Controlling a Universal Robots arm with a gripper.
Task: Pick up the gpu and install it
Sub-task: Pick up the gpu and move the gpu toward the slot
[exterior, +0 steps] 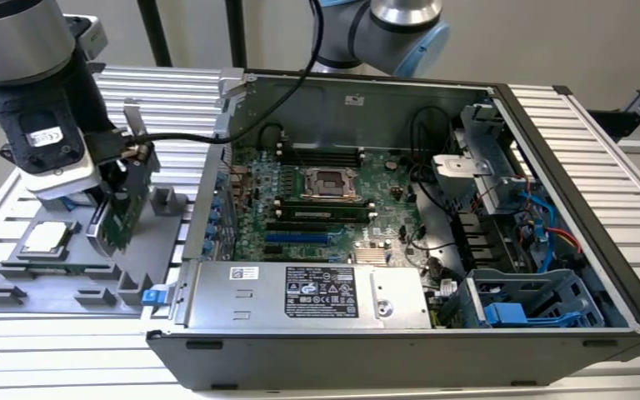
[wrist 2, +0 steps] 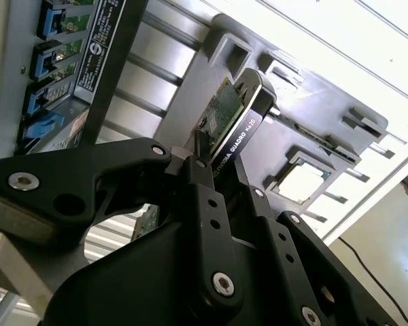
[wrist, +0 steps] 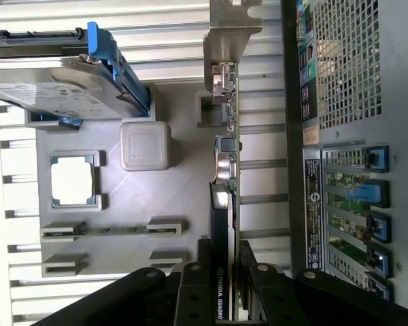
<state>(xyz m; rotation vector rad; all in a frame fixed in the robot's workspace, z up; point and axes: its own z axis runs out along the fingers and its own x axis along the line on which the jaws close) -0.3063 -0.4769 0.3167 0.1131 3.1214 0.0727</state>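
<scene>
My pincer [wrist: 224,272] clamped on the gpu [wrist: 226,153], card on edge at the gray holder tray [wrist: 177,197], beside the open computer case [exterior: 387,358], on the slatted tabletop [exterior: 587,117].

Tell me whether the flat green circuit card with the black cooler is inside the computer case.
No: the gripper holds the green card at the grey plastic tray, outside the case.

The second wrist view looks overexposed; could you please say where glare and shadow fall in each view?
In the second wrist view the slatted table is blown out to white while the gripper is dark; in the first wrist view glare whitens the processor lid; in the exterior view light is even, with the computer case interior mildly shaded.
</scene>
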